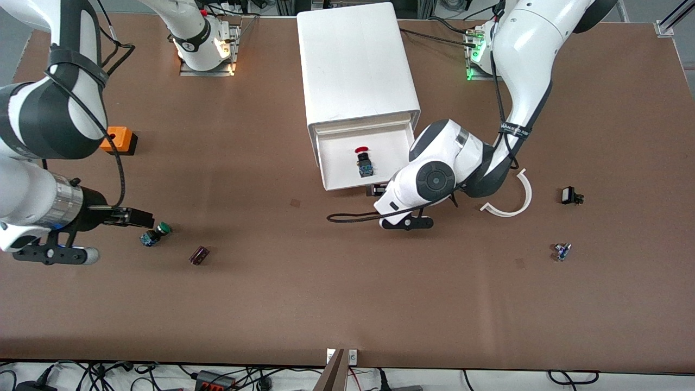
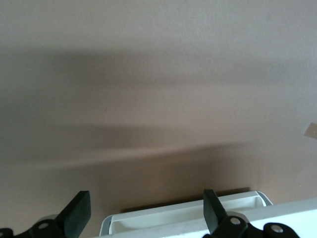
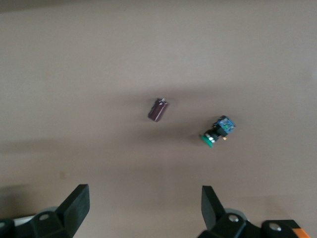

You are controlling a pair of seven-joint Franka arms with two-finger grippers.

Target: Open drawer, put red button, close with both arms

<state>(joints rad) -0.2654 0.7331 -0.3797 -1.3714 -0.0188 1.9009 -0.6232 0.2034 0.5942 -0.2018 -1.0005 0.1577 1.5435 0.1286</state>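
On the brown table [image 1: 326,293], the red button [image 1: 360,150] is lying in the open drawer [image 1: 336,179]. Only wrist views are showing left gripper [image 2: 143,210] and right gripper [image 3: 144,204] spread.

Both arms are rocking glossy white shells with dark grey, nearly black bands at the joints. The left arm [image 1: 521,70] is showing a round dark grey cap with a ring pattern on its wrist housing, plus a black strap with small white lettering wrapping around the forearm. A black cable is running down that arm and looping out past the wrist, and a green light is glowing at its base. The right arm [image 1: 38,108] is wearing a shiny silver collar near the wrist, black straps, and thin black cables trailing along it. The left gripper [image 2: 146,213] and the right gripper [image 3: 143,208] are sporting matte black wedge-shaped fingers [image 3: 77,201] with silvery screws at the knuckles.
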